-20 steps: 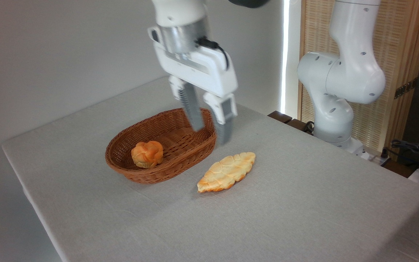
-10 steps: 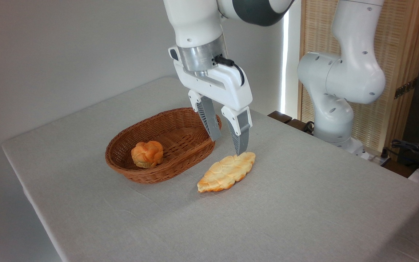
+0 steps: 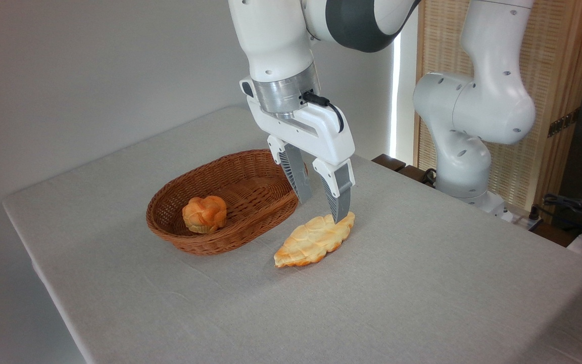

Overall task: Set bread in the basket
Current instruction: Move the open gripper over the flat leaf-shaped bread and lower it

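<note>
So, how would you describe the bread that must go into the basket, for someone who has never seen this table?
On the grey table, find the oval wicker basket. The bread lies flat on the cloth just right of it, under the open gripper. It is long, leaf-shaped and pale golden, unlike the small round orange bun inside the basket.

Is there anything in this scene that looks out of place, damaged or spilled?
Nothing stands out. The bread lies flat and whole on the table beside the basket, a bun sits inside it, and the gripper hangs open over the bread's far end.
</note>
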Tool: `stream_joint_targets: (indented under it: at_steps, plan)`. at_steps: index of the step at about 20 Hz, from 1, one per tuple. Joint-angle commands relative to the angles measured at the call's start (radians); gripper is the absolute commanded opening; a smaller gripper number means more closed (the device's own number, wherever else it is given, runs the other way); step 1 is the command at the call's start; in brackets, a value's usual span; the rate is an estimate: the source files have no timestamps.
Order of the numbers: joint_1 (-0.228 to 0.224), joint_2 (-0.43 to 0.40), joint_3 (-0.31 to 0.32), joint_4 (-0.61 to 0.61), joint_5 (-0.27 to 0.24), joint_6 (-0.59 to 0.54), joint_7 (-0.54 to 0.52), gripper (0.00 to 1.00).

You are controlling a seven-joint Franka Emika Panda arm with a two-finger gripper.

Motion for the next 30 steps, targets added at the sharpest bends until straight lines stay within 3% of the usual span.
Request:
stream_joint_targets:
  at_steps: [1, 30]
  plan:
    - [-0.003, -0.025, 0.002, -0.030, 0.013, 0.025, 0.020, 1.00]
    - [-0.012, -0.045, 0.000, -0.259, 0.007, 0.215, 0.020, 1.00]
